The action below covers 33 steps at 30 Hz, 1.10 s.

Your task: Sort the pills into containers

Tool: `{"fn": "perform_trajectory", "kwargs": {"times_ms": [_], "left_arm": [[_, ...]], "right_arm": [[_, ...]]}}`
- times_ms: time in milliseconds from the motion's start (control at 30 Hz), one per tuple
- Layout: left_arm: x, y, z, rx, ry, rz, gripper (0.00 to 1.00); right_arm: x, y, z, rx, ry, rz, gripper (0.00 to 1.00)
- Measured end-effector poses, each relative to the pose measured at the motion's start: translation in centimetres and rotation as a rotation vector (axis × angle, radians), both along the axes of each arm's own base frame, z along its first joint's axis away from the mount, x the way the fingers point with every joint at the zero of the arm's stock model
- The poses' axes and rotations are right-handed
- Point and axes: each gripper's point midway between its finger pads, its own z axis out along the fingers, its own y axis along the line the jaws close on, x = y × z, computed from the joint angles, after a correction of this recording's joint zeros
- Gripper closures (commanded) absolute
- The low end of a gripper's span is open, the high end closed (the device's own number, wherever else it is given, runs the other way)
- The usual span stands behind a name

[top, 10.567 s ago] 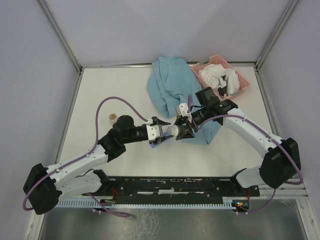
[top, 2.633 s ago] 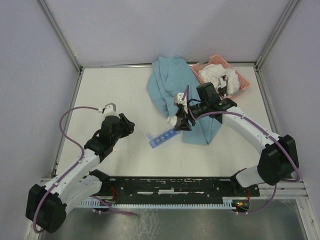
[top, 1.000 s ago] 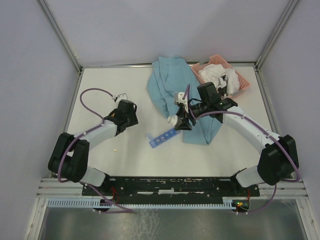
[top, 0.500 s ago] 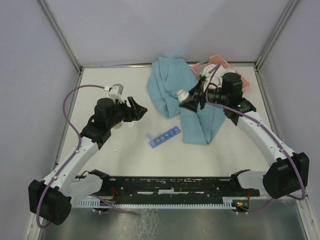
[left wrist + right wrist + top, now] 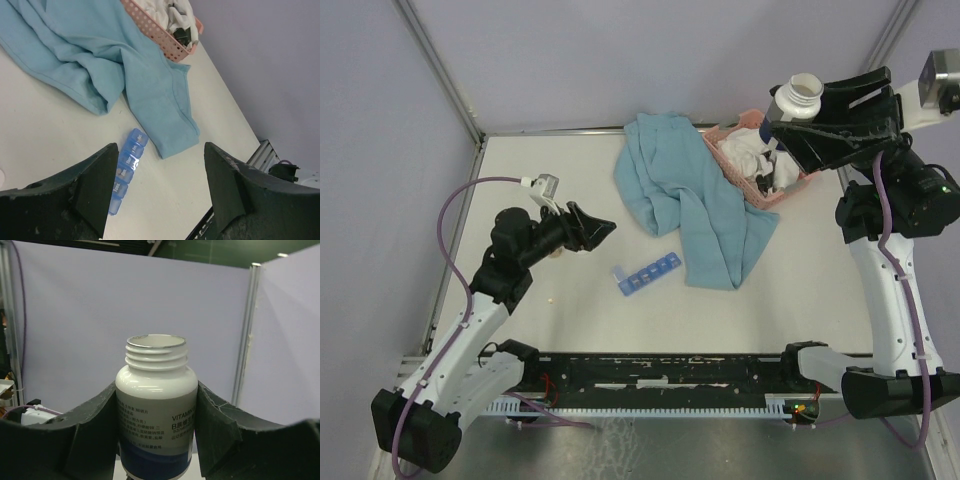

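The pill organiser [image 5: 646,274] lies just left of the blue cloth [image 5: 680,190], its long axis slanting from near-left to far-right toward it. Since the earlier frame the right arm has risen high, to the right of the cloth, with the right gripper [image 5: 798,120] grasping an upright open bottle [image 5: 156,390]. The left gripper [image 5: 598,228], jaws released and empty, points toward the cloth.

Noting glossy white plastic bottle [image 5: 156,405], translucent blue plastic organiser strip [image 5: 125,170], soft matt blue cloth [image 5: 75,55], perforated pink plastic basket [image 5: 162,37], matt off-white table [image 5: 800,290], grainy matt black left gripper [image 5: 160,149] fingers [image 5: 95,185].
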Motion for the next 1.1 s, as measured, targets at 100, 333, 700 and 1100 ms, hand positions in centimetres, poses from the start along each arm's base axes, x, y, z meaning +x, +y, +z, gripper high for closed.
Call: {"fn": "perform_trajectory", "kwargs": {"times_ms": [100, 333, 700, 1100], "left_arm": [[-0.4, -0.3, 0.9, -0.020, -0.028, -0.024, 0.24], [-0.9, -0.6, 1.9, -0.039, -0.068, -0.055, 0.19], [-1.7, -0.6, -2.4, -0.124, -0.051, -0.041, 0.10], [-1.4, 2.5, -4.1, -0.095, -0.028, 0.155, 0.14]], "right_arm": [[-3.2, -0.1, 1.2, 0.017, -0.080, 0.042, 0.93], [-2.8, 0.8, -2.0, -0.041, 0.030, 0.073, 0.93], [2.8, 5.5, -21.1, -0.438, 0.126, 0.081, 0.92], [2.1, 10.1, -41.1, -0.941, -0.129, 0.266, 0.91]]}}
